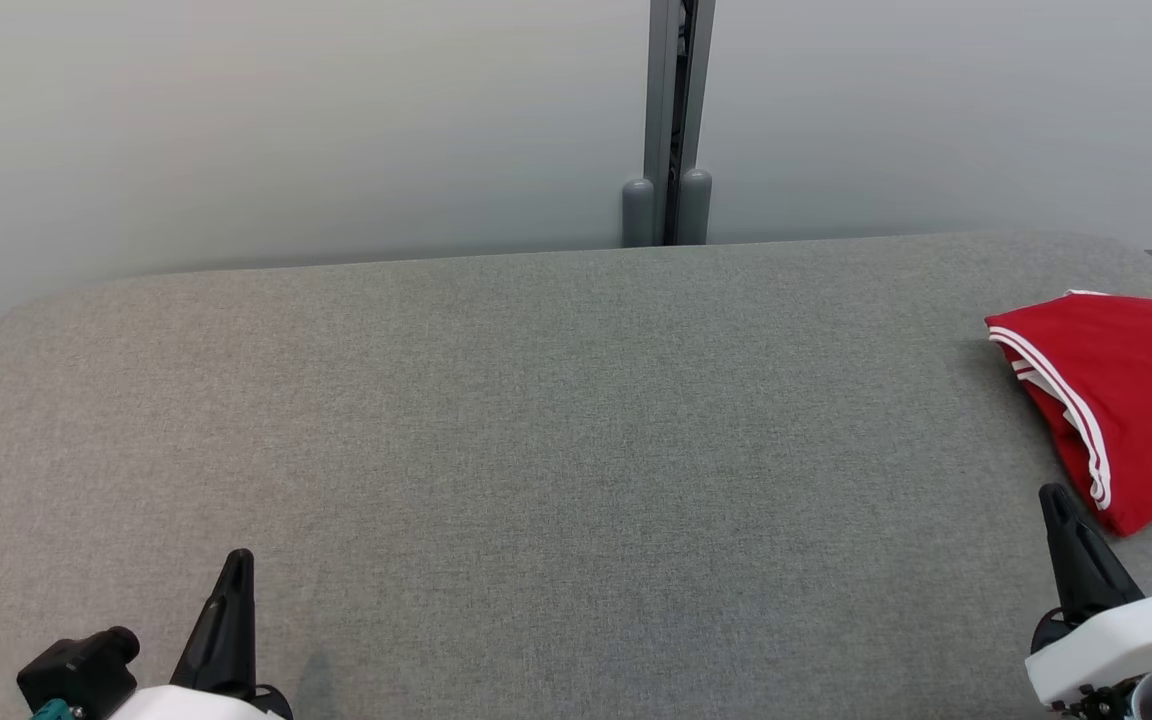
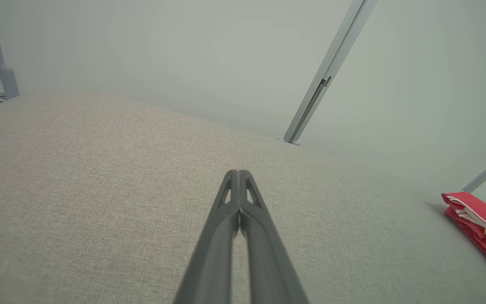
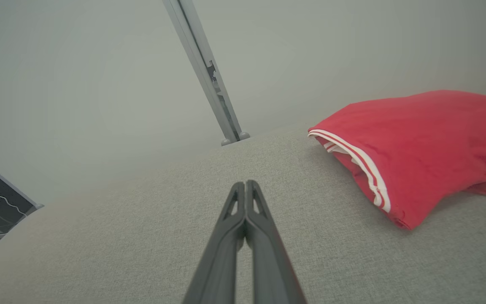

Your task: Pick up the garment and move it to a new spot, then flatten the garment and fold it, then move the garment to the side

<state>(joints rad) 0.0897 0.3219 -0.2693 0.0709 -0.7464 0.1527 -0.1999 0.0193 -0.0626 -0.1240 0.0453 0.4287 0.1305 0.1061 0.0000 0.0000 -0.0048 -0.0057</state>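
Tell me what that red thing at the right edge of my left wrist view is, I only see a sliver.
Observer: The right wrist view shows a red garment, folded over, with double white stripes along one edge.
Operator: Where's the right end effector?
Observer: The right end effector is shut, empty, its tips just short of the garment, not touching.
Operator: Garment fully on the surface?
Observer: In the head view it lies at the right end of the grey padded surface; the frame crops its right side.
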